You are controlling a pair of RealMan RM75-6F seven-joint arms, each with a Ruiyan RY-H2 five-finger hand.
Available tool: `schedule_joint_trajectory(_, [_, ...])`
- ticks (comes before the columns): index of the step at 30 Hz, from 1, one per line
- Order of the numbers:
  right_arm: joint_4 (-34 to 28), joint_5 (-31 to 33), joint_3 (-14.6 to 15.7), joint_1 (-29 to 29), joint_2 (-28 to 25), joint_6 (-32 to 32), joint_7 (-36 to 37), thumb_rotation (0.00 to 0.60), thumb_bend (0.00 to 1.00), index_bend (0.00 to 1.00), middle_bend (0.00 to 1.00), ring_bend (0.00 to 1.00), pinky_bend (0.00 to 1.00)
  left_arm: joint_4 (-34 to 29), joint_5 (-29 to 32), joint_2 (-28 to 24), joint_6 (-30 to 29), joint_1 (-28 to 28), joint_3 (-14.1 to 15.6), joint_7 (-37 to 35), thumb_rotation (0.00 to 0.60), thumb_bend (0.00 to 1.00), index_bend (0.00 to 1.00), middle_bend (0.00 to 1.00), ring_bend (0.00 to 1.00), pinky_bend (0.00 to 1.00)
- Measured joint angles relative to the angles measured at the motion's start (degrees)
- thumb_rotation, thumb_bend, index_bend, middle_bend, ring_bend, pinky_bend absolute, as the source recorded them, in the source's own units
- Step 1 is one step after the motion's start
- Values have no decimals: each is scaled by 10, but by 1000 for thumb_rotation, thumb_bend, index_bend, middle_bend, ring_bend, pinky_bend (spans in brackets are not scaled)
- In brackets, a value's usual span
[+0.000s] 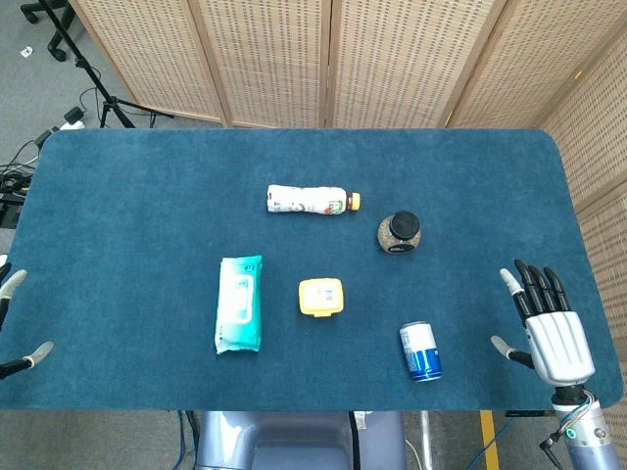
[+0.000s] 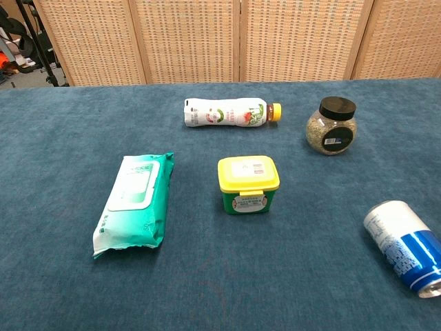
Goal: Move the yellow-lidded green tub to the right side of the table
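Observation:
The green tub with the yellow lid (image 1: 321,297) (image 2: 248,184) stands upright near the middle of the blue table, a little toward the front. My right hand (image 1: 546,324) hovers over the table's right front part, fingers spread and holding nothing, well to the right of the tub. Only some fingertips of my left hand (image 1: 18,318) show at the left edge of the head view, spread apart with nothing in them. Neither hand appears in the chest view.
A teal wet-wipes pack (image 1: 239,304) (image 2: 134,203) lies left of the tub. A white bottle (image 1: 312,200) (image 2: 231,113) lies on its side behind it. A black-lidded jar (image 1: 399,233) (image 2: 331,126) stands at back right. A blue can (image 1: 421,351) (image 2: 405,247) lies between tub and right hand.

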State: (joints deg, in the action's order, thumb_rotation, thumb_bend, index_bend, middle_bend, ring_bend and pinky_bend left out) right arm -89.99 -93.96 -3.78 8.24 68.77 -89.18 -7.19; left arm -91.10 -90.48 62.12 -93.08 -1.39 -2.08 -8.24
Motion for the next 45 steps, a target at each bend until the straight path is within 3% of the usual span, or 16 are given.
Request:
schedule_joint_trajectory(10, [2, -15, 1, 36, -11, 50, 28, 600, 0, 0, 0, 0, 0, 0, 8, 1, 1, 0, -4, 2, 600, 83, 0, 0, 0, 0])
schedule_joint_trajectory(16, [-23, -30, -3, 93, -18, 128, 43, 600, 0, 0, 0, 0, 0, -1, 20, 2, 13, -4, -8, 7, 600, 84, 0, 0, 0, 0])
schedule_joint_trajectory(21, [-48, -19, -26, 167, 3, 227, 27, 600, 0, 0, 0, 0, 0, 1, 38, 4, 27, -9, -14, 10, 600, 83, 0, 0, 0, 0])
schedule_joint_trajectory(29, [-54, 95, -66, 259, 81, 355, -89, 600, 0, 0, 0, 0, 0, 4, 51, 2, 39, -13, -20, 2, 600, 84, 0, 0, 0, 0])
schedule_joint_trajectory(36, [-57, 204, -91, 312, 140, 392, -203, 600, 0, 0, 0, 0, 0, 7, 60, 1, 48, -16, -23, -5, 600, 83, 0, 0, 0, 0])
schedule_joint_trajectory(45, [-57, 340, -93, 371, 186, 420, -295, 600, 0, 0, 0, 0, 0, 9, 63, -4, 49, -15, -25, -18, 600, 84, 0, 0, 0, 0])
